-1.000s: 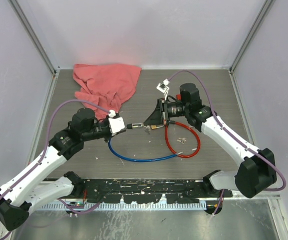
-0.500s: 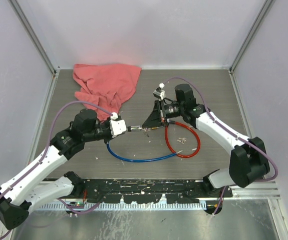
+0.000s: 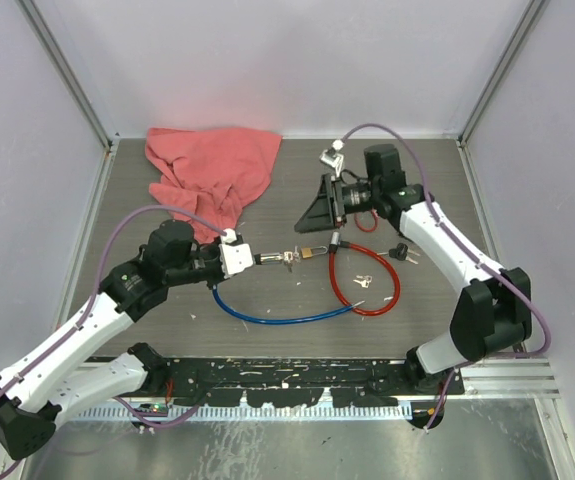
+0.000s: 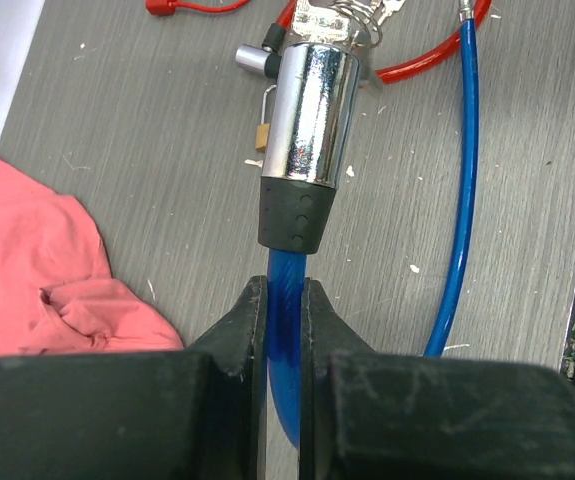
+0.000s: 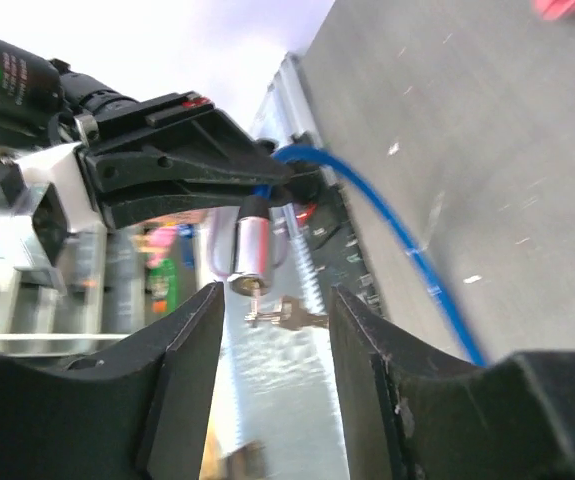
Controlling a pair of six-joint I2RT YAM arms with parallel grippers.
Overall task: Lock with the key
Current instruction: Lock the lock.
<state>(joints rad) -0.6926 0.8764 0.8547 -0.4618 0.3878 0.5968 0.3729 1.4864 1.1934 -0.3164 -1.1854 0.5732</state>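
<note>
Our left fingers (image 4: 247,330) are pressed tight on the blue cable (image 4: 285,345) just behind the chrome lock barrel (image 4: 312,110). They hold it above the middle of the tabletop (image 3: 437,190) with its keyed end aimed rightward, which we judge steadies it for turning. The key (image 5: 277,316) appears seated in that end, while just beyond it to the right our right fingers (image 5: 182,360) are spread wide, facing it but touching nothing.
</note>
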